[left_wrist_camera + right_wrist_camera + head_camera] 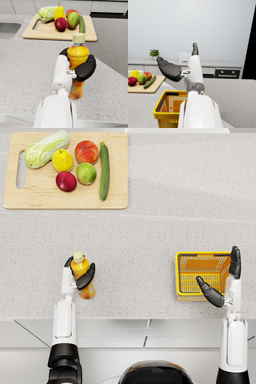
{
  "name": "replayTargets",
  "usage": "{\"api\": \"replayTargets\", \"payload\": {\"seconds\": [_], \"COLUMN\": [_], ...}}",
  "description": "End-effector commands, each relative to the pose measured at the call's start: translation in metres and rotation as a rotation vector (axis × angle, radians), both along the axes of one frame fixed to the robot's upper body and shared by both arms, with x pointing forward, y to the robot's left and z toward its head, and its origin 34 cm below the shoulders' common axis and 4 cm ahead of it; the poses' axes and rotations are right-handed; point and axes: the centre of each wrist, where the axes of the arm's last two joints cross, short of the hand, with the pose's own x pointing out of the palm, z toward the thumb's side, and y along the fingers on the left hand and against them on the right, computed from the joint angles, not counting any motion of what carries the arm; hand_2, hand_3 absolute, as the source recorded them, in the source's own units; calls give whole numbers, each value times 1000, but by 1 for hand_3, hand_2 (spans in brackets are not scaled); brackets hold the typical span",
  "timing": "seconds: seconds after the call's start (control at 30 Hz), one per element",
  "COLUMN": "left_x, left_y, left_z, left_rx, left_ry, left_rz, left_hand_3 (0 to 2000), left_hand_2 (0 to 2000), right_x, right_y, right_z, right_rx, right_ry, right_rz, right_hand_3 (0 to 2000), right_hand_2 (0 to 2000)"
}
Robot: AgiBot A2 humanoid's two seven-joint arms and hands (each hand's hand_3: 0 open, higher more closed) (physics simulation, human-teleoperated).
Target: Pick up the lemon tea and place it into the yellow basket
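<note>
The lemon tea [81, 272] is an orange bottle with a pale cap, standing upright on the counter at the front left. My left hand [79, 274] grips it around the middle, fingers wrapped on both sides; the left wrist view shows the bottle [77, 65] in that hand [82, 68] with its base on the counter. The yellow basket [202, 274] stands at the front right, seemingly with nothing in it. My right hand [222, 280] hangs over the basket's right side, fingers apart and holding nothing; the right wrist view shows this hand [176, 67] above the basket [169, 106].
A wooden cutting board [45, 198] lies at the back left, carrying a cabbage [46, 148], a pear [62, 160], several round fruits and a cucumber [104, 170]. A sink [7, 28] lies left of the board. Bare counter [140, 258] separates bottle and basket.
</note>
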Motion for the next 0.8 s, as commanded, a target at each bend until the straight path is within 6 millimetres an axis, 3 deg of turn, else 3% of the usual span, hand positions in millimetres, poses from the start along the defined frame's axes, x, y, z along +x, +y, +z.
{"api": "replayTargets", "payload": {"seconds": [0.03, 0.1, 0.2, 0.27, 0.37, 0.47, 0.63, 0.8], "left_x": [7, 8, 2, -2, -7, -10, -31, -48], "left_y": [-12, -23, -43, -56, -78, -103, -147, -168], "left_z": [57, 91, 139, 168, 192, 199, 202, 191], "left_rx": [-3, -6, -8, -15, -26, -34, -37, -34], "left_ry": [-214, -336, -513, -621, -708, -731, -767, -749], "left_rz": [-55, -105, -183, -221, -291, -371, -541, -636], "left_hand_3": [2000, 2000, 2000, 2000, 2000, 2000, 2000, 2000], "left_hand_2": [2000, 2000, 2000, 2000, 2000, 2000, 2000, 2000], "right_x": [2, 4, 5, 10, 20, 24, 39, 52], "right_y": [23, 47, 85, 100, 113, 135, 157, 155], "right_z": [-2, 8, -6, -15, -23, -25, -22, -12], "right_rx": [-15, -15, -24, -22, -18, -130, -179, -157], "right_ry": [10, -28, 23, 63, 104, 91, 89, 75], "right_rz": [86, 171, 304, 345, 370, 380, 391, 355], "right_hand_3": [0, 0, 0, 0, 0, 0, 0, 0], "right_hand_2": [0, 0, 0, 0, 0, 0, 0, 0]}}
